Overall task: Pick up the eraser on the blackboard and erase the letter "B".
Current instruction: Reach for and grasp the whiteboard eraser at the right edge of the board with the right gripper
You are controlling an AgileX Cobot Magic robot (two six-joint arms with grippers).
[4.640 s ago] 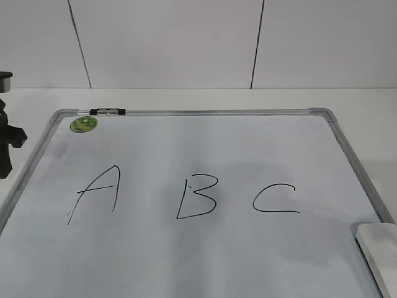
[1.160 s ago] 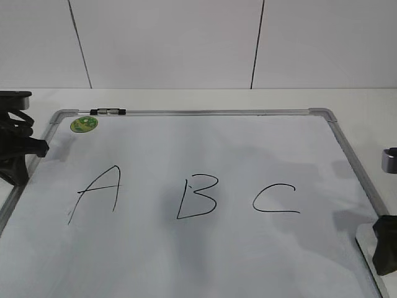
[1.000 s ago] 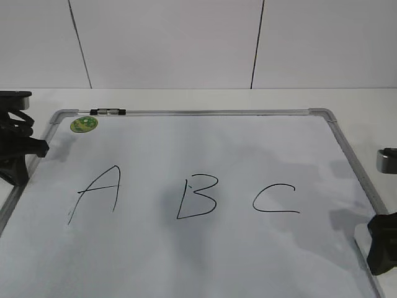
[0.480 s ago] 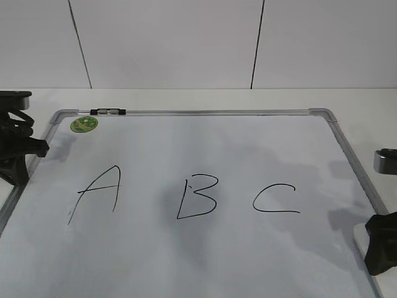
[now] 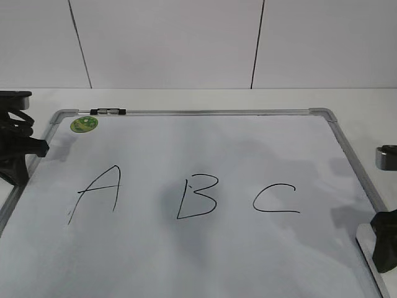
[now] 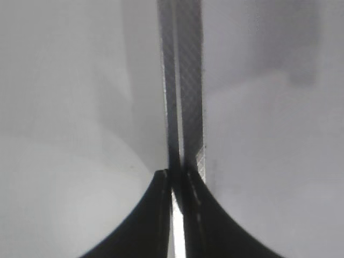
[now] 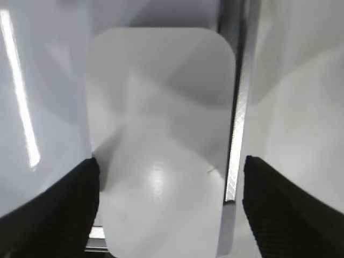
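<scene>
One eraser (image 7: 161,150), three letters, one blackboard (image 5: 198,261), two hands.

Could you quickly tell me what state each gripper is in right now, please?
Left gripper: shut, holding nothing, at the blackboard frame's left edge.
Right gripper: open, fingers either side of the eraser, not yet closed on it.

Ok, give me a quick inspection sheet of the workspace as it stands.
Surface: white table, bare where visible.
Job's things: blackboard lying flat; letter "B" intact between "A" and "C"; eraser at the board's right frame.
Clutter: green sticker, black clip on the top frame.
Grippers: right claw open, straddling the eraser; left claw shut, over the frame.
Cables: nothing seen.
Surroundings: white panelled wall.
</scene>
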